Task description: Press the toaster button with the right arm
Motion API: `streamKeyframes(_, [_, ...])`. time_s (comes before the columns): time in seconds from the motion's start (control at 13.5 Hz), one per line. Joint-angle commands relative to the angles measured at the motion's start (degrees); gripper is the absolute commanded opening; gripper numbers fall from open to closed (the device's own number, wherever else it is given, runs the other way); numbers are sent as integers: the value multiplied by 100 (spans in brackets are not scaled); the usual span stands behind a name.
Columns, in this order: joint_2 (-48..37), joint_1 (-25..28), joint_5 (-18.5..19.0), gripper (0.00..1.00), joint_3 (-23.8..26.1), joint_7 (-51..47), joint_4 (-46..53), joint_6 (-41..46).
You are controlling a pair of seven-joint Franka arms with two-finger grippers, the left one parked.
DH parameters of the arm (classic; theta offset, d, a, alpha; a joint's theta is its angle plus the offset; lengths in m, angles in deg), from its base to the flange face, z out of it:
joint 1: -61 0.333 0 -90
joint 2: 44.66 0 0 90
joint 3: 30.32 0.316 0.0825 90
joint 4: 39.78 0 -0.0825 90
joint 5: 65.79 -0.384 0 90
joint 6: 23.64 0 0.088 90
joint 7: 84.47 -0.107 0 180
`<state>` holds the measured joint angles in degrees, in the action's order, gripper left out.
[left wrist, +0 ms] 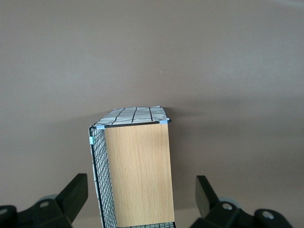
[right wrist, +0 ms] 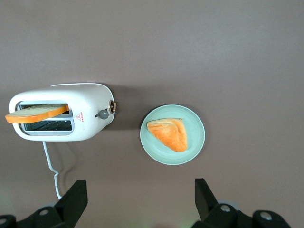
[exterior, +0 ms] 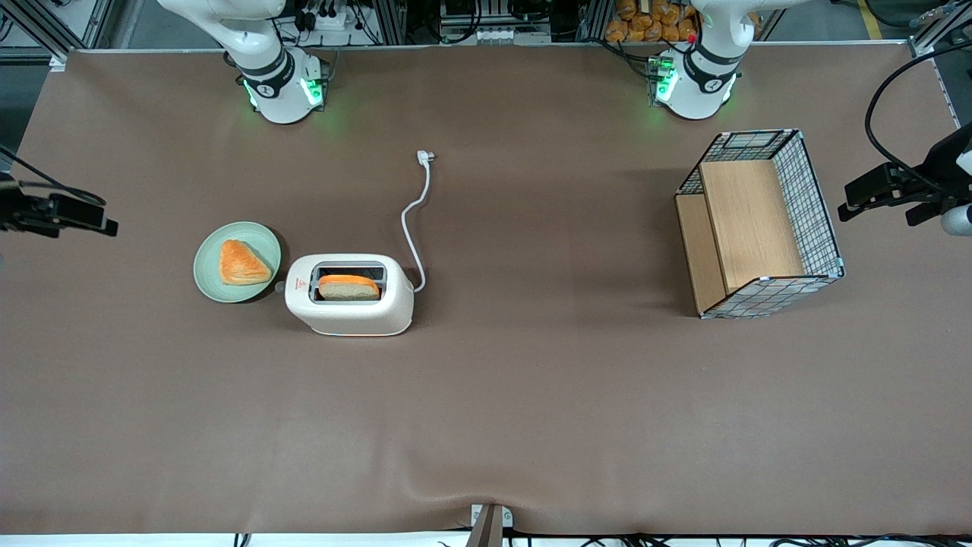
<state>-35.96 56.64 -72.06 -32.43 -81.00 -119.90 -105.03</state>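
The cream-white toaster (exterior: pixel 349 308) (right wrist: pixel 90 107) stands on the brown table with a slice of toast (exterior: pixel 348 286) (right wrist: pixel 35 113) sticking up from its slot. The small grey toaster button (exterior: pixel 279 287) (right wrist: pixel 103 114) pokes out of the narrow end beside the red triangle mark, facing the plate. My right arm's gripper (exterior: pixel 110 226) (right wrist: pixel 140 199) hangs at the working arm's end of the table, well apart from the toaster and plate. It is open, with nothing between its black fingers (right wrist: pixel 76 199).
A pale green plate (exterior: pixel 213 285) (right wrist: pixel 197 128) holding an orange pastry (exterior: pixel 243 262) (right wrist: pixel 168 134) sits right beside the button end. The white cord (exterior: pixel 414 220) (right wrist: pixel 50 161) trails away from the front camera. A wire basket (exterior: pixel 816 205) (left wrist: pixel 97 156) with wooden panels lies toward the parked arm's end.
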Motion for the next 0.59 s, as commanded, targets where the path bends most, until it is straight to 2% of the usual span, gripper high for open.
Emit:
streamKeyframes(0.0, [-648,302,301,100,18,-512,-442,-8])
streamKeyframes(0.22, [-1167,497,538,100,0,-822,-854,-8])
streamKeyframes(0.52, [-1353,488,592,100,-113,-656,-988,-52])
